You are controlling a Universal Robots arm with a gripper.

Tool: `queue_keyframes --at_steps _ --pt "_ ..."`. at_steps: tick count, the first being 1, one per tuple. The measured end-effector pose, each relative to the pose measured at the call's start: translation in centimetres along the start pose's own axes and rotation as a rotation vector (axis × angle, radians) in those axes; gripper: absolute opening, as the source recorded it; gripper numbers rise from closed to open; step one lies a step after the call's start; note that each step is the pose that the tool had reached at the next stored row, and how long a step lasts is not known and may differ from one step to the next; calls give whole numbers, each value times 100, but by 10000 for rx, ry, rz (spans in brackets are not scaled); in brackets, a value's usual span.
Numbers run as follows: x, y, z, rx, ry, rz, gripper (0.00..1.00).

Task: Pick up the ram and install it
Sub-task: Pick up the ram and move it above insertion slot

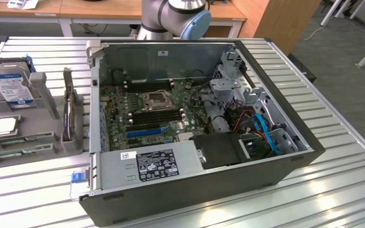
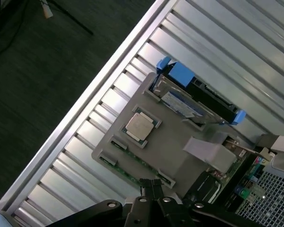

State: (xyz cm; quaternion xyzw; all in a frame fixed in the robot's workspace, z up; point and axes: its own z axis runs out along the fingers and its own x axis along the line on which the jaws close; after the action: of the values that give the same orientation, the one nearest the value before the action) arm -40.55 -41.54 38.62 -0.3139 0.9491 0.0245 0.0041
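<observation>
Gripper: fingers were pressed together, grasping nothing.
Ram: green stick lay in the gray holder, near the fingertips, beside the processor chip.

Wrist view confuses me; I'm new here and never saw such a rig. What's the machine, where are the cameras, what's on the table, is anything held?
A robot arm with a gripper. The exterior view's camera stands off the arm; the wrist view's rides on its wrist. On the slatted table sit an open computer case and a grey tray with a hard drive, a silver processor chip and the green ram. The gripper is shut and empty, above the tray's ram end.
</observation>
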Motion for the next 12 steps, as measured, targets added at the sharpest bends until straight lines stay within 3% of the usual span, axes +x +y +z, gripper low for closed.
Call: queue_keyframes --at_steps 12 --pt "0 0 0 -35 66 -1500 10"
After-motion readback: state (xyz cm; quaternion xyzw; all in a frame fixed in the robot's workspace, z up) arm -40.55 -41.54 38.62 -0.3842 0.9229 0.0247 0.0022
